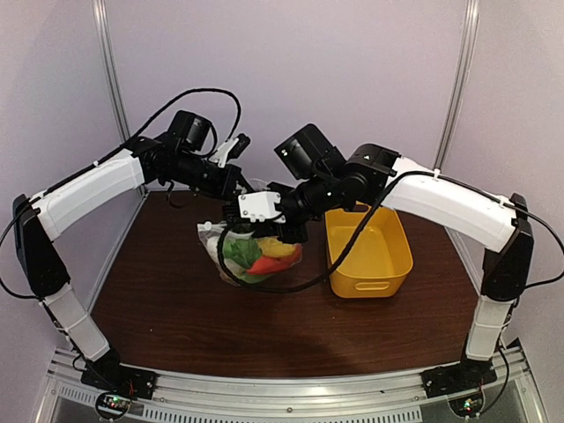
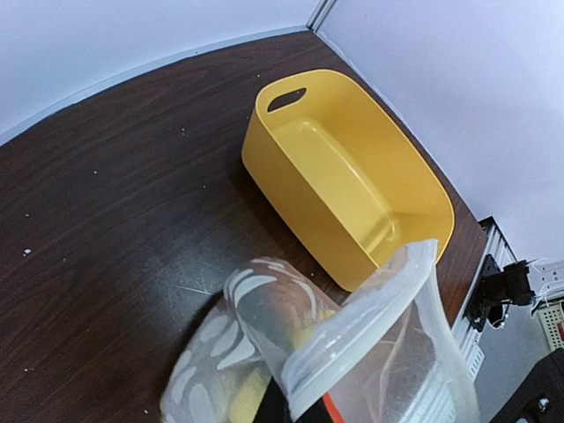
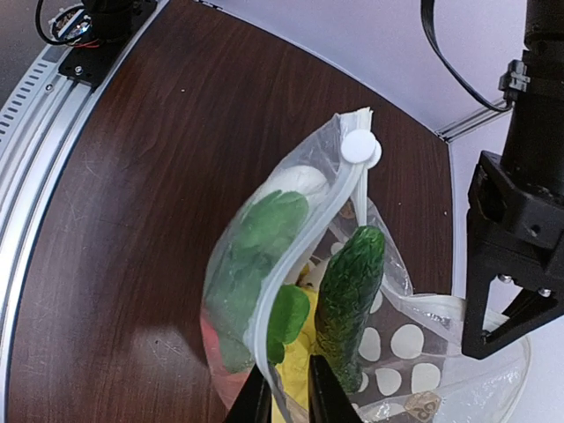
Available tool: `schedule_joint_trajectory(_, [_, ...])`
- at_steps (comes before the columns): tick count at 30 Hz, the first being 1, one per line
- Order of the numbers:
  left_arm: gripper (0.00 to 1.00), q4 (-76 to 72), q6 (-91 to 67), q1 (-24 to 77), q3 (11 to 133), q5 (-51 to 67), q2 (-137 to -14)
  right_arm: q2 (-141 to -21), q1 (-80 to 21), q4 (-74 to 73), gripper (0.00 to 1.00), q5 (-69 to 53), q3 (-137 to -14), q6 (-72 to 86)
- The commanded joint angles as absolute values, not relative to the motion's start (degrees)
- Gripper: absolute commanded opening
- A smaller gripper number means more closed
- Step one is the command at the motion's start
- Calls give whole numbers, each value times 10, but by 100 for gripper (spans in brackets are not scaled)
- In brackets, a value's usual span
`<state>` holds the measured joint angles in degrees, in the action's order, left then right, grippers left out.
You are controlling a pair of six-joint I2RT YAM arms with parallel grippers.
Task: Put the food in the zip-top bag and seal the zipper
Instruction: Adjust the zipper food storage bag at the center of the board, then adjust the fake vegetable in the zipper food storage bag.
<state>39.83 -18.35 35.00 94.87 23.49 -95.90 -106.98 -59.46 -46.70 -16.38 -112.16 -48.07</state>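
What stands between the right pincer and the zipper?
Nothing visible. The right pincer has its fingers open around the zipper; the cucumber lies close beside that strip, not between them.

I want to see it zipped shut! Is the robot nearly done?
Nearly. The vegetables are already in the bag, and the basket is empty. Right now the right tool is open at the zipper. Left to do: closing it all along; I cannot tell how much is shut.
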Motion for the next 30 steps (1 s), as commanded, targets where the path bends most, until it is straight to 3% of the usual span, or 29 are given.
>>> schedule_joint_trajectory(1, [0,334,-192,343,921,307,-943,-1084,-612,-486,19,-181,-1111,-489])
schedule_joint_trajectory(2, [0,314,-177,344,904,320,-935,-1091,-611,-503,22,-193,-1124,-489])
schedule_joint_trajectory(3, [0,315,-172,340,888,207,-934,-1091,-610,-503,23,-203,-1126,-483])
schedule_joint_trajectory(4, [0,323,-180,326,885,190,-942,-1089,-609,-498,25,-203,-1117,-477])
schedule_joint_trajectory(6, [0,331,-179,306,896,346,-962,-1083,-609,-502,27,-200,-1114,-477])
schedule_joint_trajectory(11, [0,330,-170,330,872,261,-954,-1052,-592,-473,36,-176,-1085,-478])
schedule_joint_trajectory(21, [0,378,-236,326,918,408,-967,-1121,-600,-504,38,-72,-1132,-578])
schedule_joint_trajectory(30, [0,428,-254,343,893,412,-948,-1094,-654,-494,38,-23,-1083,-618])
